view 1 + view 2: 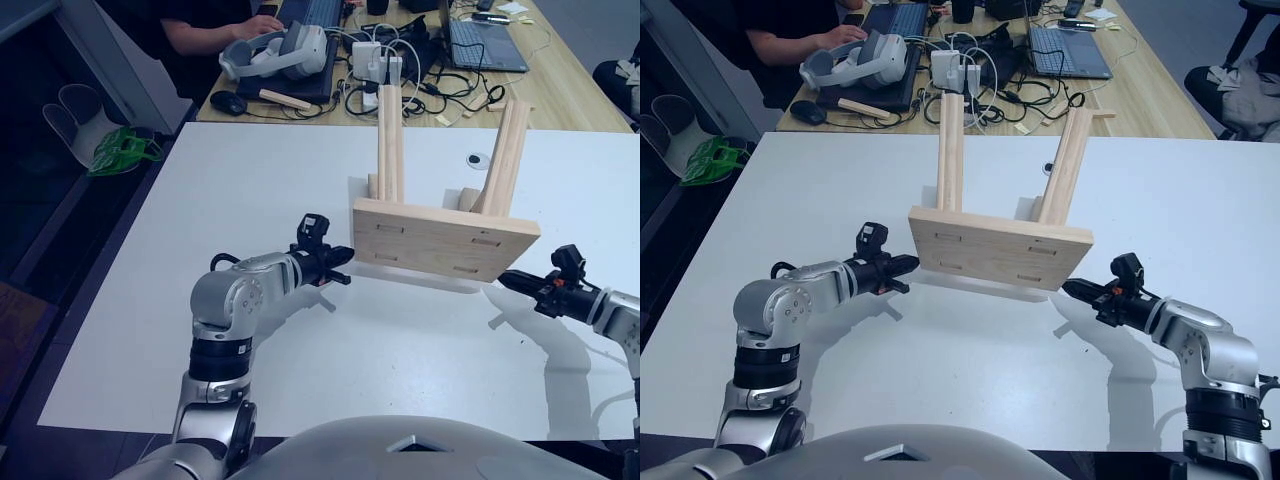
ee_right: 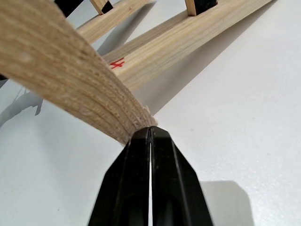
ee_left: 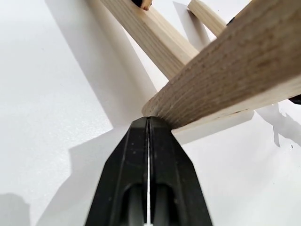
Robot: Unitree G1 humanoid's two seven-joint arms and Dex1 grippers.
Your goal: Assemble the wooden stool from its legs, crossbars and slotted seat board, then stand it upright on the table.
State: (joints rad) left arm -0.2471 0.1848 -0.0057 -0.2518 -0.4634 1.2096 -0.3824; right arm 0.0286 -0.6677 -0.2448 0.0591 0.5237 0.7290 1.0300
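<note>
closest in, the two arms reach forward over the white worktop (image 1: 250, 190), one to each side of the stool. left gripper (image 1: 343, 256) sits at the left end of the seat board (image 1: 445, 238); its black fingers (image 3: 134, 160) are pressed together with no gap, and their tip touches the board's lower corner without clamping it. right gripper (image 1: 507, 279) sits at the board's right lower corner; its fingers (image 2: 164, 165) are likewise pressed together, with the tip against the layered edge of the wood.

between the two tips, the assembled stool lies tipped over near the middle of the worktop. its slotted seat board faces the robot and leans back, with the four slot marks showing on its face. a shadow falls on the worktop under its near edge; i cannot tell whether that edge touches the surface. behind the board, the left legs (image 1: 390, 140) and right legs (image 1: 506, 150) run away from the robot. short crossbars (image 2: 190, 6) join them farther out.

beyond the worktop's far edge stands a wooden desk (image 1: 560, 100). it carries a grey headset (image 1: 275, 52), a black mouse (image 1: 228, 101), a loose wooden piece (image 1: 285, 98), a laptop (image 1: 485, 45) and tangled cables (image 1: 450, 85).
</note>
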